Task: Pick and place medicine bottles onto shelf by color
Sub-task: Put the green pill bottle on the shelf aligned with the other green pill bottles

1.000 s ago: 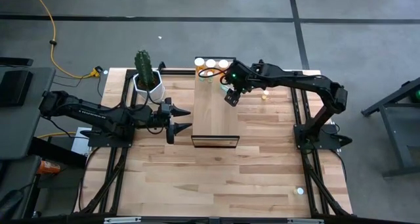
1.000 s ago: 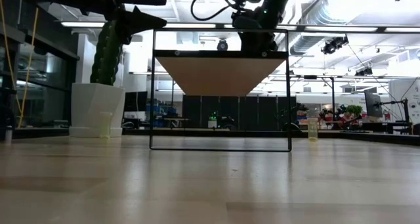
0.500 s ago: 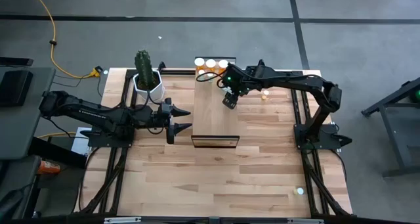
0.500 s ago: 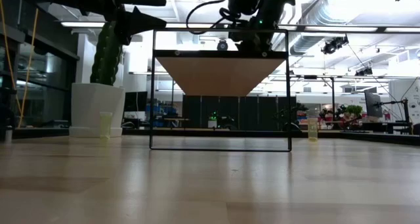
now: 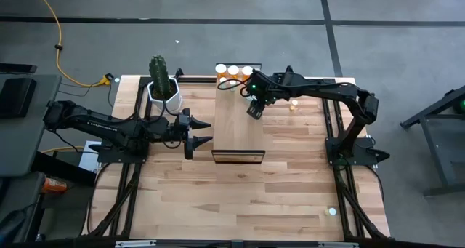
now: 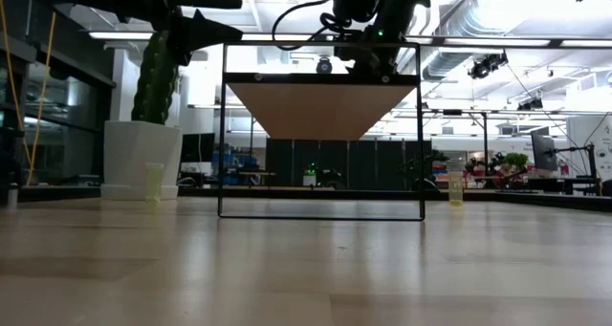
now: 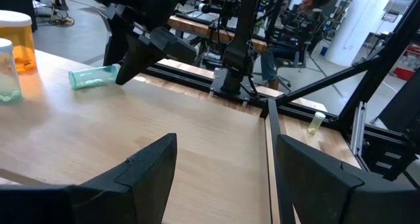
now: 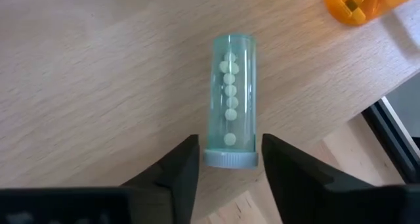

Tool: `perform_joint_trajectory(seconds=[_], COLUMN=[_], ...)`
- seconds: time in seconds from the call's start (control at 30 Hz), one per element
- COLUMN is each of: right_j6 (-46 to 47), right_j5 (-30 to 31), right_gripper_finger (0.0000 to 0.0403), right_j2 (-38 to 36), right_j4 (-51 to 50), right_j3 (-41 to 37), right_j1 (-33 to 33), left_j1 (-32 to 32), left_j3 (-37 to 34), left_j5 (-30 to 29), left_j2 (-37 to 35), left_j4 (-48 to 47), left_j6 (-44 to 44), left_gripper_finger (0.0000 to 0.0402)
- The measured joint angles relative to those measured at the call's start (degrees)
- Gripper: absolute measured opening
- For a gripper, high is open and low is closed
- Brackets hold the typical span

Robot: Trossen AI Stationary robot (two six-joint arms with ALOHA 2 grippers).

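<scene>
The light-wood shelf [image 5: 238, 128] stands mid-table. Three white-capped orange bottles [image 5: 232, 71] stand at its far end. A pale green bottle [image 8: 233, 106] lies on its side on the shelf top, also in the left wrist view [image 7: 95, 76]. My right gripper [image 5: 252, 110] is open just above the shelf, and its fingers [image 8: 180, 165] stand on either side of that bottle's cap end. My left gripper [image 5: 202, 132] is open and empty at the shelf's left edge. Another pale bottle [image 5: 293, 105] is on the table right of the shelf. My right gripper's fingers come slanting down from the table's right and flank the white cap end [image 8: 230, 159] of the lying pale bottle, along its length. Whether they touch it I cannot tell. The bottle rests on its side on the shelf top.
A cactus in a white pot [image 5: 161, 84] stands left of the shelf's far end. A pale bottle [image 6: 153, 181] stands on the table near the pot. An orange bottle [image 8: 357, 2] is close to the lying one. Dark frame rails run along the table's sides.
My right gripper has gone a little lower over the shelf top and is still moving.
</scene>
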Motion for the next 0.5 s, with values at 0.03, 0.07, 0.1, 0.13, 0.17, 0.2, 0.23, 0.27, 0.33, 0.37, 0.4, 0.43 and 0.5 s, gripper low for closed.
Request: perform_joint_trajectory(seconds=[0.03, 0.07, 0.1, 0.13, 0.17, 0.2, 0.23, 0.27, 0.33, 0.37, 0.4, 0.43, 0.5], right_j6=[-0.03, -0.03, -0.06, -0.27, -0.62, -1.07, -1.34, -1.48, -1.53, -1.50, -1.50, -1.52, -1.41], right_j5=[0.00, 0.00, 0.00, 0.05, 0.30, 0.76, 1.11, 1.37, 1.52, 1.54, 1.55, 1.55, 1.30], right_gripper_finger=[0.0150, 0.0141, 0.0133, 0.0126, 0.0119, 0.0113, 0.0108, 0.0104, 0.0098, 0.0097, 0.0097, 0.0097, 0.0097], right_j2=[0.00, 0.00, 0.00, 0.00, 0.00, 0.00, 0.00, -0.02, -0.02, -0.03, -0.10, -0.14, -0.15], right_j4=[0.00, -0.02, -0.45, -1.66, -2.80, -3.66, -4.57, -6.01, -9.12, -10.39, -11.95, -13.69, -16.96], right_j3=[0.00, 0.00, 0.18, 0.78, 1.68, 2.85, 4.19, 5.66, 8.92, 10.59, 12.19, 13.55, 15.95], right_j1=[0.00, 0.00, 0.00, 0.00, 0.00, 0.00, 0.00, 0.02, 0.21, 0.36, 0.57, 0.93, 2.18], left_j1=[0.00, 0.00, 0.00, 0.02, 0.00, 0.00, 0.00, 0.00, 0.00, 0.00, 0.00, 0.00, 0.02], left_j3=[0.00, 0.00, 0.00, 0.00, 0.00, 0.00, 0.00, 0.00, 0.00, 0.00, 0.00, 0.00, -0.02], left_j5=[0.00, 0.00, 0.00, 0.00, 0.00, 0.00, 0.00, 0.00, 0.00, -0.01, -0.03, -0.07, -0.36], left_j2=[0.00, 0.00, 0.00, 0.00, 0.00, 0.00, 0.00, 0.00, 0.00, 0.00, 0.00, 0.00, 0.00], left_j4=[0.01, -0.01, -0.01, 0.01, 0.01, 0.01, 0.01, 0.01, 0.01, 0.02, 0.03, 0.04, 0.55], left_j6=[-0.01, -0.02, 0.00, 0.01, 0.01, 0.01, 0.01, 0.01, -0.01, -0.03, -0.06, -0.10, -0.15], left_gripper_finger=[0.0250, 0.0250, 0.0250, 0.0250, 0.0250, 0.0250, 0.0250, 0.0250, 0.0250, 0.0250, 0.0250, 0.0250, 0.0250])
